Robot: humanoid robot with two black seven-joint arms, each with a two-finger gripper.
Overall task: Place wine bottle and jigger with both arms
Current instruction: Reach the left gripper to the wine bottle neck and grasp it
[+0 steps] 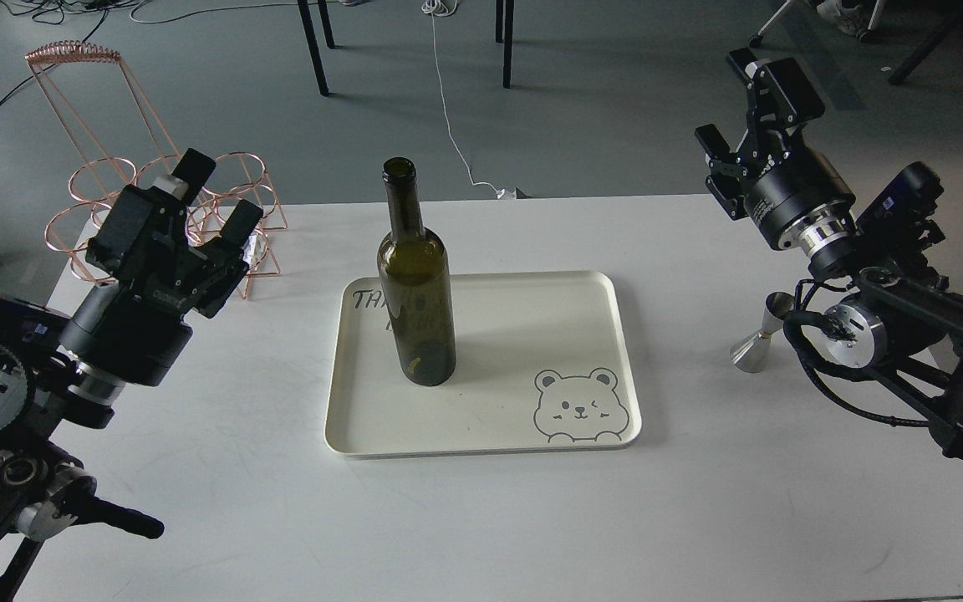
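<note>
The wine bottle (416,301), dark olive-green and upright, stands on the left part of the cream tray (625,351). The silver jigger (756,344) stands on the white table to the right of the tray, its right side partly hidden by my right arm's joint and cable. My left gripper (220,195) is open and empty, raised over the table's left side, well left of the bottle. My right gripper (737,104) is open and empty, raised high above the table's far right, behind and above the jigger.
A copper wire bottle rack (231,180) stands at the table's back left corner, just behind my left gripper. The tray has a bear drawing (578,405) at its front right. Chair legs and cables lie on the floor beyond the table.
</note>
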